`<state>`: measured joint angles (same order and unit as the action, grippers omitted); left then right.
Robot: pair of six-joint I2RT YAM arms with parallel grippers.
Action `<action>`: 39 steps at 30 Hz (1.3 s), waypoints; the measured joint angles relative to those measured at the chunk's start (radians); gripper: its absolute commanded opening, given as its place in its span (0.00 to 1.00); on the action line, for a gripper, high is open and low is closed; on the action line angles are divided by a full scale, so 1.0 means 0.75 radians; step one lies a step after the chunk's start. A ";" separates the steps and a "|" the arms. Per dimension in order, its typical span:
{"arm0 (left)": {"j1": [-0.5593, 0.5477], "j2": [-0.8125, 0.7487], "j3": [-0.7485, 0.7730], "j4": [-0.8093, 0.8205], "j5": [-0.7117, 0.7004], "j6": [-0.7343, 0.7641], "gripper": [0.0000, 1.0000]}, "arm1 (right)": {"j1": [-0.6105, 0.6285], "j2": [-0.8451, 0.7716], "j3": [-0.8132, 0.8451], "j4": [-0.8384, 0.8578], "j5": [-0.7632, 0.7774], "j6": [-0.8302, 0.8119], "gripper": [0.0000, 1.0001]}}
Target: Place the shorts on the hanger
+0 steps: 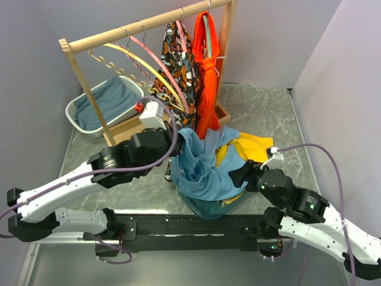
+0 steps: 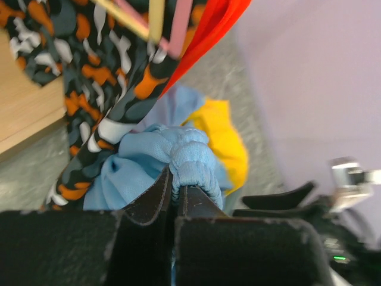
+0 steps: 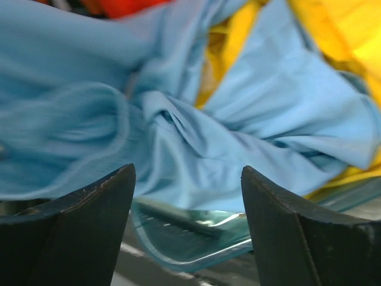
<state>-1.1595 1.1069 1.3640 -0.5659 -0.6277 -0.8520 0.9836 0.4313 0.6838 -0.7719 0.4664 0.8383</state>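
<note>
The sky-blue shorts point(image 1: 199, 170) hang in a bunch over a pile of clothes at the table's middle. My left gripper point(image 1: 177, 145) is shut on their gathered waistband point(image 2: 190, 158), holding it up close below the rack; in the left wrist view the gripper point(image 2: 177, 186) pinches the band. The pink hanger point(image 1: 156, 59) hangs on the wooden rod next to a yellow hanger point(image 1: 134, 55); its lower end point(image 2: 181, 24) shows just above the shorts. My right gripper point(image 1: 235, 176) is open and empty, its jaws point(image 3: 187, 173) spread right in front of the shorts' fabric point(image 3: 238, 149).
A patterned garment point(image 1: 178, 65) and an orange garment point(image 1: 207, 89) hang on the rod. A yellow garment point(image 1: 250, 149) lies under the shorts in a clear teal bin point(image 3: 196, 241). A white basket point(image 1: 80, 119) with a dark teal cloth point(image 1: 107, 98) stands at back left.
</note>
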 measured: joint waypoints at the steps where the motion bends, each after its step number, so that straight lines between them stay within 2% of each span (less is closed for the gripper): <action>1: 0.000 0.020 -0.003 -0.019 0.002 0.002 0.01 | 0.000 -0.017 0.001 0.009 -0.025 0.009 0.80; 4: 0.000 0.043 -0.004 -0.063 0.003 0.004 0.01 | 0.000 -0.058 0.008 0.033 -0.087 0.015 0.80; 8: 0.000 0.035 -0.004 -0.061 0.002 0.004 0.01 | 0.000 -0.012 0.023 0.119 -0.167 0.015 0.75; 11: 0.000 0.035 -0.004 -0.061 0.002 0.003 0.01 | 0.000 0.100 0.023 0.213 -0.227 0.018 0.68; 23: 0.000 0.013 -0.004 -0.063 0.002 0.003 0.01 | 0.060 0.540 0.015 0.512 -0.352 0.085 0.66; 25: 0.000 0.000 -0.008 -0.062 0.002 0.003 0.01 | 0.066 0.579 0.003 0.546 -0.365 0.098 0.57; 26: 0.000 -0.012 -0.014 -0.062 0.002 0.003 0.01 | 0.068 0.599 0.001 0.559 -0.367 0.104 0.44; 27: 0.000 -0.026 -0.021 -0.062 0.002 0.004 0.01 | 0.068 0.615 0.001 0.571 -0.370 0.106 0.20; 29: 0.000 -0.047 -0.026 -0.068 0.001 0.004 0.01 | 0.068 0.642 0.007 0.578 -0.363 0.099 0.03; 30: 0.000 -0.056 -0.026 -0.070 -0.002 0.005 0.01 | 0.068 0.650 0.020 0.557 -0.355 0.098 0.00; 34: 0.000 -0.105 -0.025 -0.116 -0.028 0.013 0.01 | 0.068 0.583 0.155 0.386 -0.253 0.066 0.00; 39: 0.000 -0.184 0.037 -0.218 -0.048 0.035 0.01 | 0.068 0.391 0.579 0.109 -0.048 -0.041 0.00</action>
<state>-1.1595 0.9688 1.3918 -0.7292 -0.6636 -0.8261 1.0344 0.7242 1.1183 -0.6899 0.4301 0.8078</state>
